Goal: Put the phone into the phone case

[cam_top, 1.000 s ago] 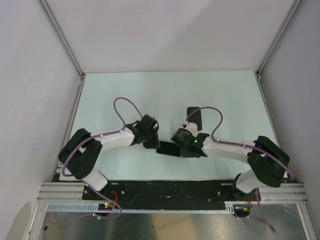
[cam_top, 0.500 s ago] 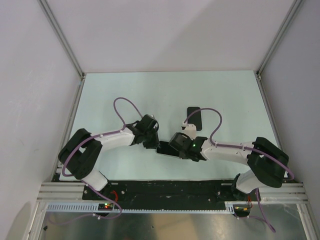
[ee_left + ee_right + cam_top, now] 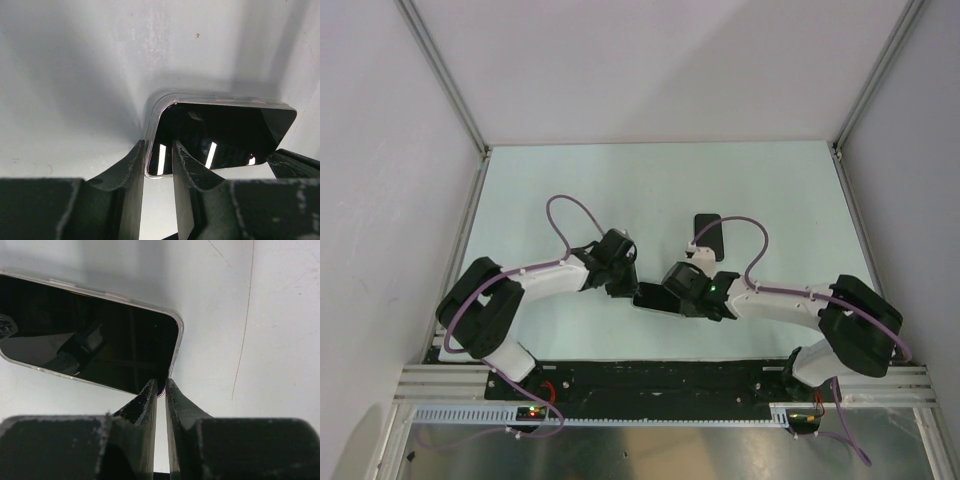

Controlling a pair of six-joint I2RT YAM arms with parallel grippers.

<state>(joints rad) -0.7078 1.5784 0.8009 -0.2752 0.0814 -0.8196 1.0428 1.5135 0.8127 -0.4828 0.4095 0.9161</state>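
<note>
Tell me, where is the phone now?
In the top view, the phone lies in its clear case near the table's front middle, between the left gripper and right gripper.

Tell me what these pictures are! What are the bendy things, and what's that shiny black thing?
The bendy things are two robot arms, the left arm and the right arm. One picture looks down from a camera above them. The other two come from small cameras on the arms' wrists, so you see each arm's own two fingers up close.

On the pale table lies the phone, its shiny black screen facing up. The see-through edge around it is the phone case, so the phone seems to sit inside already.

The left gripper seems to pinch one corner of the case. The right gripper is nearly closed, holds nothing, and its tips touch another corner. Farther back lies a dark flat rectangle; I can't tell what it is.
</note>
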